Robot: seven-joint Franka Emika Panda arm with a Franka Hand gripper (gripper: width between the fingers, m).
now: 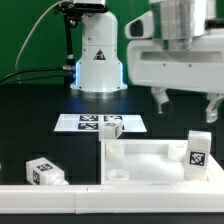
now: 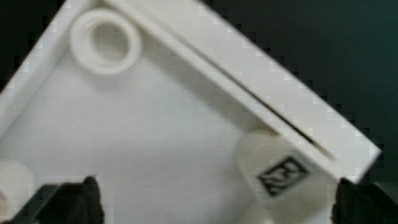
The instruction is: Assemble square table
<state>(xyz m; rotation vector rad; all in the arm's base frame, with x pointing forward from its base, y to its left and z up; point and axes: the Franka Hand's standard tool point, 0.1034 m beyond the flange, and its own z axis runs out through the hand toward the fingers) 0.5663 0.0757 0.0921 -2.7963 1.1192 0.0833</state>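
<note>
The white square slab (image 1: 150, 160) lies on the black table at the exterior view's right, rim up. It fills the wrist view (image 2: 143, 120), with a round corner hole (image 2: 107, 42). One tagged white leg (image 1: 195, 152) stands upright at the slab's right corner and shows in the wrist view (image 2: 276, 170). A second leg (image 1: 111, 127) sits just in front of the marker board (image 1: 85, 122). A third leg (image 1: 45, 172) lies on the table at the left. My gripper (image 1: 187, 103) hangs open and empty above the slab's right part, fingers (image 2: 68, 200) apart, with the upright leg below between them (image 2: 217, 205).
A long white rail (image 1: 60, 198) runs along the front edge, and the slab rests against it. The robot base (image 1: 98, 60) stands at the back centre with a cable to its left.
</note>
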